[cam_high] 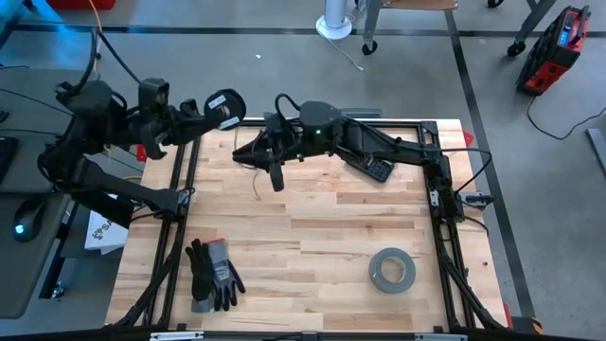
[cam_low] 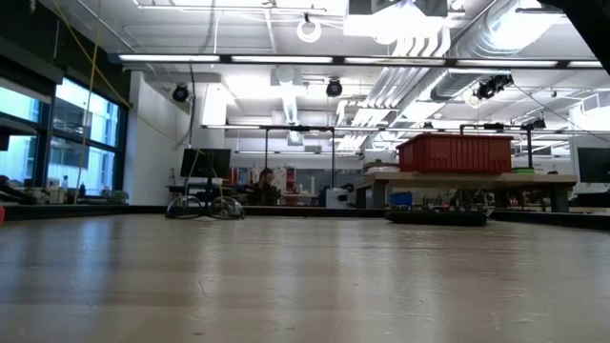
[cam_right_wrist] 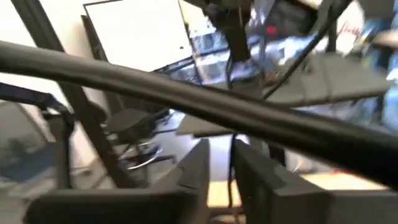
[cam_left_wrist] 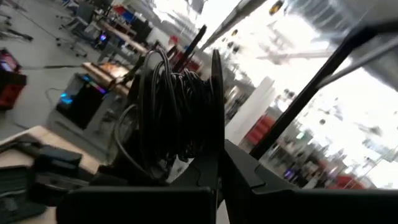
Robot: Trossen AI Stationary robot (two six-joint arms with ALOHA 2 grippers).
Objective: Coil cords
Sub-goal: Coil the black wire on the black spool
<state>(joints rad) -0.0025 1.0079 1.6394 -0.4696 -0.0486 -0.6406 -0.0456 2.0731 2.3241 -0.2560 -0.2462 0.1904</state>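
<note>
The small round black spool (cam_high: 224, 106), wound with thin dark cord (cam_left_wrist: 177, 106), is held by my left gripper (cam_high: 210, 112) above the table's far left corner. My right gripper (cam_high: 254, 150) is at the far edge of the table near the middle, pointing toward the left arm. It is slightly open around the thin cord (cam_right_wrist: 231, 177). A slack stretch of the cord (cam_high: 254, 182) lies on the wood by the right gripper. The low view shows neither gripper. My left gripper pinches the spool's thin flange (cam_left_wrist: 216, 134) between its two fingers, edge-on. The spool stands up beyond the fingertips, clear of the table, with the cord wound on its core. My right gripper has the thin cord (cam_right_wrist: 231, 163) loose between its two fingers. The cord runs along the narrow gap between them and on past the fingertips toward the left arm.
A grey tape roll (cam_high: 391, 270) lies near the front right and a pair of dark gloves (cam_high: 213, 275) at the front left. A black handset (cam_high: 379, 169) lies under the right arm. A black metal frame (cam_high: 180, 180) borders the table.
</note>
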